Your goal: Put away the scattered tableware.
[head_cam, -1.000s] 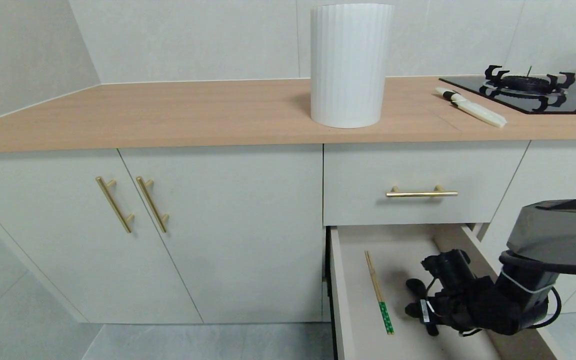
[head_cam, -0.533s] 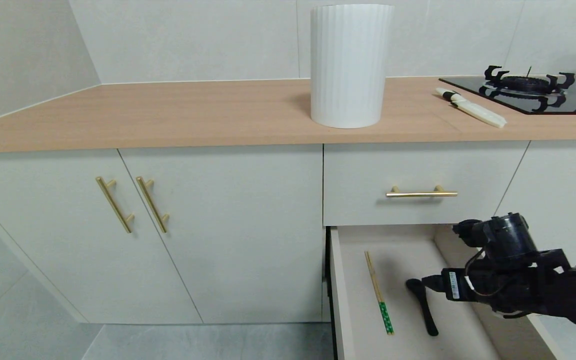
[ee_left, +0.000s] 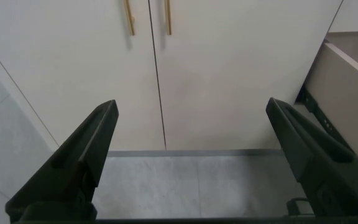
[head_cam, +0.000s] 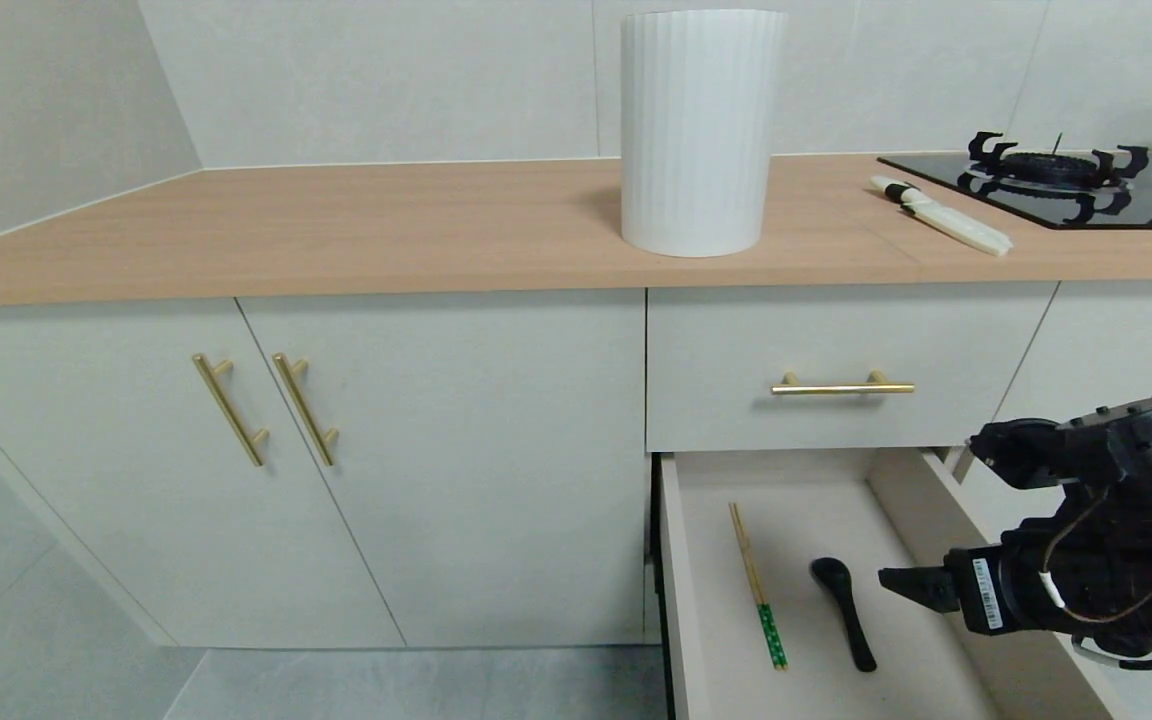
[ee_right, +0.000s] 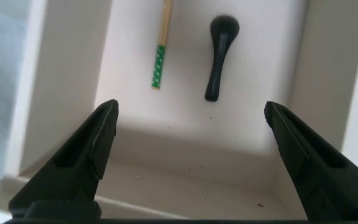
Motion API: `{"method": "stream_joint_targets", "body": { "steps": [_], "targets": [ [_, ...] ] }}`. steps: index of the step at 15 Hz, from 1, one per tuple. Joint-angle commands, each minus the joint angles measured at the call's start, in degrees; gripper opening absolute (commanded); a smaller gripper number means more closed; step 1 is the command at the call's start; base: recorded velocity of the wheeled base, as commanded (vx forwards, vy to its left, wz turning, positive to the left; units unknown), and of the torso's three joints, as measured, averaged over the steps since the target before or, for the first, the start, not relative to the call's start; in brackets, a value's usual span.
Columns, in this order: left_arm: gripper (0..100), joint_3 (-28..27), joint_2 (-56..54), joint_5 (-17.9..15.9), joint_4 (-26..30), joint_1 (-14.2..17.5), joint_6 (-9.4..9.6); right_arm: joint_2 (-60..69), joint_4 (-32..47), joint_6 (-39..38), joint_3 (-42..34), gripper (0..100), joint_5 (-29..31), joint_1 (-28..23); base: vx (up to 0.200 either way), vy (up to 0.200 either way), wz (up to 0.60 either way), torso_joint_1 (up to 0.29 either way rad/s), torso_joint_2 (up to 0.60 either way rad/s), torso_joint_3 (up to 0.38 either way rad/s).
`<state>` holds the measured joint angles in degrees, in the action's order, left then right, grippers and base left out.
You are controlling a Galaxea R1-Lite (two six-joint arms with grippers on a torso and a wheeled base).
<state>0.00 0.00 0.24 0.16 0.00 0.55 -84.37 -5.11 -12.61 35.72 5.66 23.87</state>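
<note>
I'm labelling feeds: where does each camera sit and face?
Head view: robot's head, facing forward-down at open drawer; right fingers show.
Left wrist view: left wrist, facing cabinet doors and floor; left fingers, open.
Right wrist view: right wrist, looking into the drawer; right fingers, open.
Shared by head and right wrist: chopsticks, black spoon.

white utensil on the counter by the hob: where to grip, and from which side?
Grip the white utensil mid-length, straight down from above. It lies flat on the countertop, long and slim, slanting toward the hob, so close the right hand across its narrow width. Handle end: cannot tell.
</note>
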Motion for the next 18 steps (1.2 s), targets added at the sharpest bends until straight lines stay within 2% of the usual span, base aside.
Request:
{"method": "stream_joint_targets", "body": {
  "steps": [1,2,11,18],
  "targets": [
    [100,0.0,0.0,0.02,0.02,0.0,-0.02,3.07,1.15,0.21,0.4,100,-0.03,0.56,0.0,0.0,0.0,0.0,0.0,0.0],
    [100,0.0,0.0,0.02,0.02,0.0,0.07,3.51,1.5,0.21,0.4,100,-0.03,1.0,0.0,0.0,0.0,0.0,0.0,0.0],
    [100,0.0,0.0,0.02,0.02,0.0,-0.11,3.78,5.02,2.15,0.32,100,-0.12,2.06,-0.2,0.0,0.0,0.002,0.0,0.001],
    [100,0.0,0.0,0.02,0.02,0.0,-0.11,2.11,5.9,2.23,-0.21,100,-2.14,3.73,0.0,0.0,0.0,0.0,0.0,0.0]
  ]
}}
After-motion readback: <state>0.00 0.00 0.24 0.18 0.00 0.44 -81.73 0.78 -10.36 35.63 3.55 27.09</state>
